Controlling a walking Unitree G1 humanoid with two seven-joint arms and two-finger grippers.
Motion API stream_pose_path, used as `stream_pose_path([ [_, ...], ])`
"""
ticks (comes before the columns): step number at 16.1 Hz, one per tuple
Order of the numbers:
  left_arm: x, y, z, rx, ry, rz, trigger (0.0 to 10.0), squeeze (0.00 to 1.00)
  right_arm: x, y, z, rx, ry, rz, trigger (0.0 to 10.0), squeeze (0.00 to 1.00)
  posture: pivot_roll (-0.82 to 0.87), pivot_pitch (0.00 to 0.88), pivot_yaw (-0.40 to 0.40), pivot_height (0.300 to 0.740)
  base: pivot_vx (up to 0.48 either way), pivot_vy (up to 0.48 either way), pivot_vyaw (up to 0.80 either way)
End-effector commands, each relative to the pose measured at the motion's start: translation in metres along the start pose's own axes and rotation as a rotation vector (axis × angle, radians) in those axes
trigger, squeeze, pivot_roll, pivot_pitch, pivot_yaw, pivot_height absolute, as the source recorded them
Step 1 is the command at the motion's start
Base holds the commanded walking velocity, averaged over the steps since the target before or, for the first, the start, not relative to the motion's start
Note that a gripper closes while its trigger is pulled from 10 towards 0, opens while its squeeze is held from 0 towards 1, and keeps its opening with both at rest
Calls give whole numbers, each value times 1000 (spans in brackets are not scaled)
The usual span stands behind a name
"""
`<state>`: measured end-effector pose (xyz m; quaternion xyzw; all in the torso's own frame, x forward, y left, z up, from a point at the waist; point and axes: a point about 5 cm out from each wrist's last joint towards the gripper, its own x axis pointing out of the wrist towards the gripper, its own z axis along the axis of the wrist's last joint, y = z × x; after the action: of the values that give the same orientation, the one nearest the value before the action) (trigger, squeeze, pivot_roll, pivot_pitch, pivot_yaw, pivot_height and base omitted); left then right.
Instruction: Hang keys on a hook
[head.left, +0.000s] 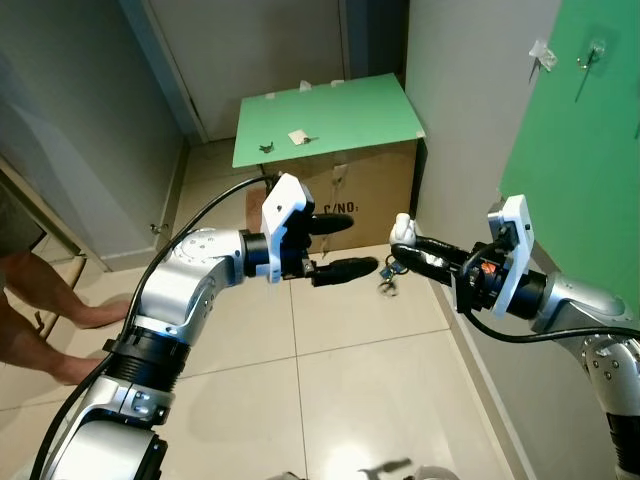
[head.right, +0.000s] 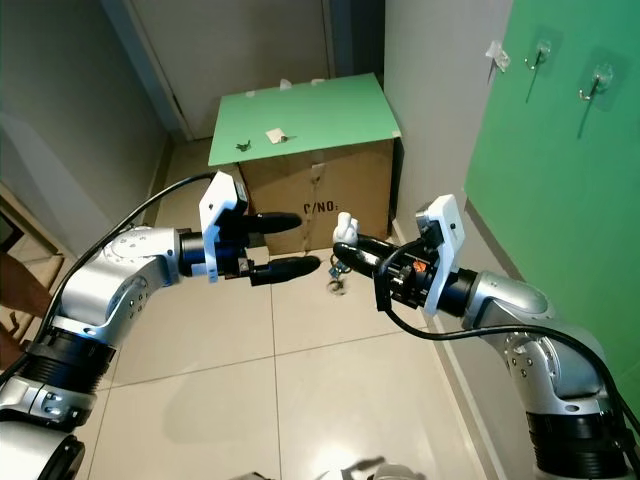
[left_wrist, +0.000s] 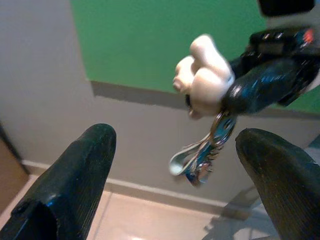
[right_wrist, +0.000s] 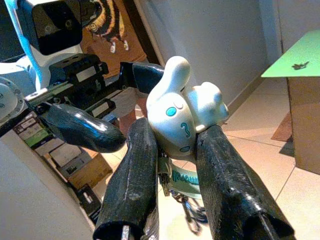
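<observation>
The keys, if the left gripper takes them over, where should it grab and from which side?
Probably the key ring and keys dangling free under the white charm. The right gripper is shut on the charm, so that part is taken. The left gripper, open, faces them and could come in level from its own side.

Silver arms (head.left: 185, 270), glossy black fingers (head.left: 345, 270)

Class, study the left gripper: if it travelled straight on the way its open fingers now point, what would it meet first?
Most likely the keys with their white figure charm, clamped in the right gripper. The left gripper points straight at them, fingers spread to either side. Depth is unclear, but they hang before the wall.
</observation>
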<state>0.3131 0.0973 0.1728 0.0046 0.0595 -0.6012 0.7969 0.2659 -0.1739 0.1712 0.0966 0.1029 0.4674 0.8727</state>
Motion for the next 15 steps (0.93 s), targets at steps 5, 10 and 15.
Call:
stream_pose_path([
  [5,1,-3,-5,-63,-10,-10,10000,0,8,6,2,6,-3,43,0,0,-312,0,159,740,0,0,0],
  [10,4,-3,-14,-89,13,-5,10000,0,14,-4,13,-2,-71,-20,0,0,-313,0,155,740,0,0,0],
  [15,4,-1,-12,-61,19,13,10000,0,17,-3,11,6,-71,-10,0,0,-311,0,154,740,0,0,0],
])
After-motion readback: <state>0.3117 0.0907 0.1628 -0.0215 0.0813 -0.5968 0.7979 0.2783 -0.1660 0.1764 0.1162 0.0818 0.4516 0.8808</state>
